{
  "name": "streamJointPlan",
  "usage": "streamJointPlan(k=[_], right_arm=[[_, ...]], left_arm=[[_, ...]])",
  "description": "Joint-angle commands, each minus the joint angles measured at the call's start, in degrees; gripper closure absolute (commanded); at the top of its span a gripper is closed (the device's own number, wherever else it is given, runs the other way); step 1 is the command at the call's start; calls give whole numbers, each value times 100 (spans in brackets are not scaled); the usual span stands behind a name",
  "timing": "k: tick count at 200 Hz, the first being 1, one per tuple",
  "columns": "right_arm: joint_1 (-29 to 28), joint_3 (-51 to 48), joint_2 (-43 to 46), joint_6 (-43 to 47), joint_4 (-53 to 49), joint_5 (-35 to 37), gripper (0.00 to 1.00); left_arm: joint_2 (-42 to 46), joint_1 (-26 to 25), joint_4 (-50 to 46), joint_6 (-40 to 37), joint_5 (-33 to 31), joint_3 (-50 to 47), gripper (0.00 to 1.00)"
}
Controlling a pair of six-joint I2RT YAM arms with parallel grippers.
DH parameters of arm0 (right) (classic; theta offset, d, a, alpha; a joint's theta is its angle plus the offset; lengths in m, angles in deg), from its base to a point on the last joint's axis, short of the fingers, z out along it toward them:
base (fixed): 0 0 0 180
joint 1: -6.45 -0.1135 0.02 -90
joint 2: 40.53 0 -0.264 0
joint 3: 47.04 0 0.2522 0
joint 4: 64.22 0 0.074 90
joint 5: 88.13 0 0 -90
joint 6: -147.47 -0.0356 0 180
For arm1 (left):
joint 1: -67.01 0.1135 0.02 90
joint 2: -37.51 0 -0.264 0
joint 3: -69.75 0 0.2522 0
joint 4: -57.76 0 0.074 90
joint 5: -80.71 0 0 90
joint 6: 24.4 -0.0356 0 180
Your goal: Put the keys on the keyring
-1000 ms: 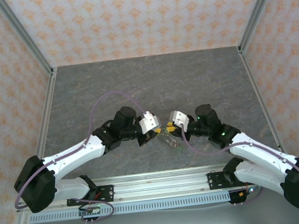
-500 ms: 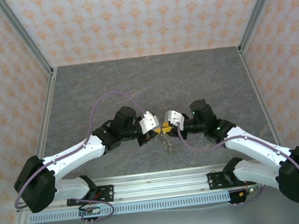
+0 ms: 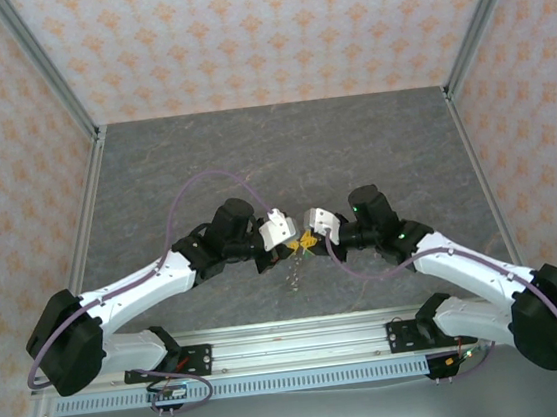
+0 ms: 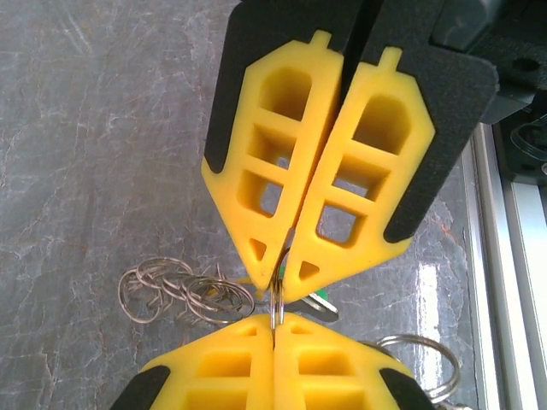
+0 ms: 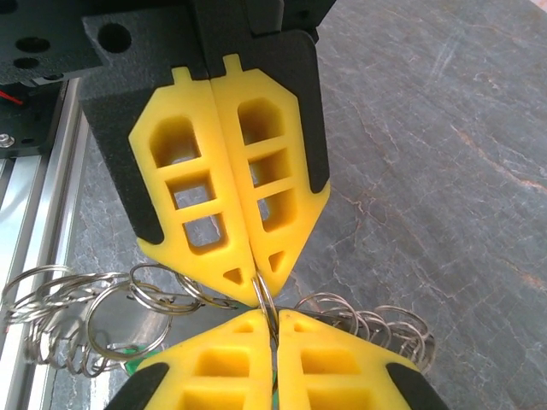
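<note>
Left gripper [image 4: 277,275] and right gripper [image 5: 259,286] are pinching the keyring [image 4: 184,295] tip to tip, its loops hanging beside them. Threading is apparently proceeding; next, a key [image 4: 323,304] needs sliding on.

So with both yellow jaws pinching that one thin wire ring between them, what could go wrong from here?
1. Both sets of jaws are shut on the same thin ring by their very tips. A slight pull apart could let it slip out or bend it.
2. The chain of small rings dangles loose beside the grip and might swing or snag on a jaw.
3. The green tag sits half hidden right at the tips, so it could get knocked or trapped.
</note>
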Motion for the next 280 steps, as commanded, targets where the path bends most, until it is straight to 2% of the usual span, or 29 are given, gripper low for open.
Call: streamJointPlan(k=[1,24,54,107,130,136,150,166,183,207,251,270,280], right_arm=[[5,168,-90,58,77,96,93],[2,-27,-131,50,74,219,93],[2,-316,10,-352,714,126,89],[2,-248,3,-264,627,169,88],[2,-212,-16,-276,638,113,94],[2,-180,-21,-276,618,137,100],[2,-77,-3,-227,446,109,100],[1,65,35,-181,263,43,100],[4,205,45,-126,115,-79,100],[-3,409,3,-5,-231,-155,100],[1,616,9,26,-511,-277,100],[1,669,24,7,-512,-362,100],[-8,689,10,6,-555,-392,100]], left_arm=[[47,-39,59,-229,308,310,100],[65,-26,204,-171,333,295,100],[41,-30,233,-113,417,288,100],[79,-28,310,-20,493,217,100],[121,-25,381,21,451,156,100],[116,-30,358,25,424,153,100],[115,-34,276,4,324,153,100],[80,-36,76,-103,189,192,89],[7,-56,-228,-275,85,308,85],[-136,-95,-534,-468,-56,465,84],[-238,-127,-499,-493,-116,549,85],[-293,-136,-560,-528,-199,591,92],[-301,-131,-554,-529,-225,581,99]])
